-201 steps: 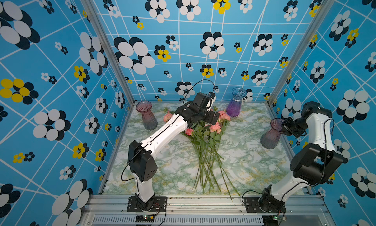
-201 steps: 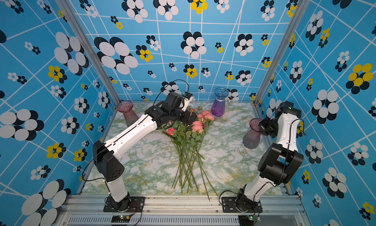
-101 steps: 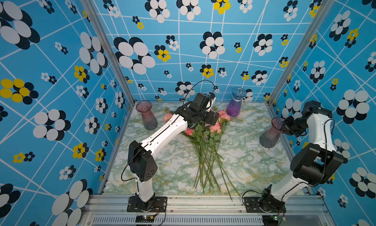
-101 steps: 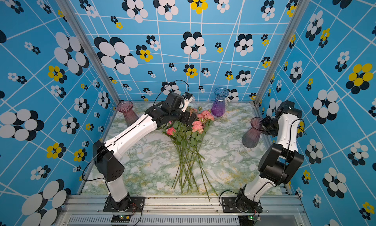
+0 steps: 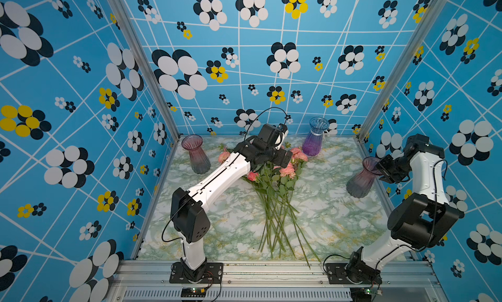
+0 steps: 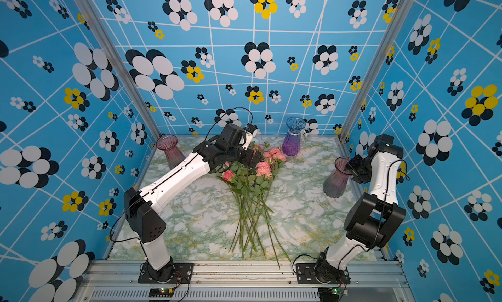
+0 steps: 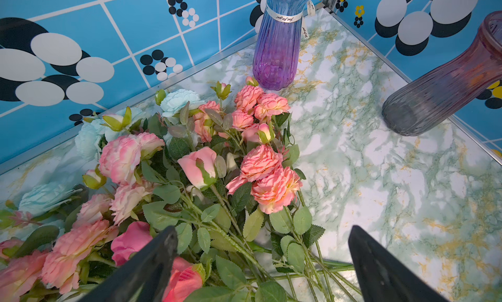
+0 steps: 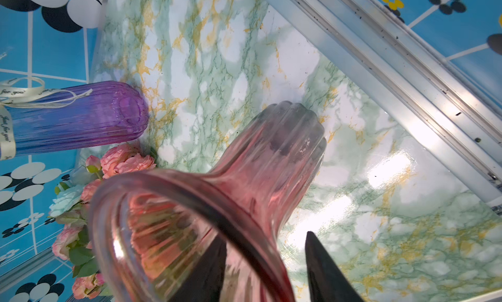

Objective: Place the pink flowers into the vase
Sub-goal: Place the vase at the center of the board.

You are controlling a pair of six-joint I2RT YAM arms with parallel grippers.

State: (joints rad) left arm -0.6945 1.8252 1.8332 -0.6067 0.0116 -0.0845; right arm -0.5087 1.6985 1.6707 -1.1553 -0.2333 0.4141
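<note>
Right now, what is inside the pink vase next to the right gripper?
No flowers or stems show inside: the pink vase looks empty. One finger of the right gripper sits inside its rim, the other outside. The ribbed, tinted glass obscures the very bottom.

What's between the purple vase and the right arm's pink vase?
Just bare marbled tabletop, from purple ribbed glass vase to pink ribbed glass vase; the left wrist view shows it.

A robot test cell: blue flower-print walls (image 5: pixel 244 56), aluminium frame (image 5: pixel 271 272), marbled tabletop (image 5: pixel 339 219), bolted-down arms (image 5: pixel 217 181).
</note>
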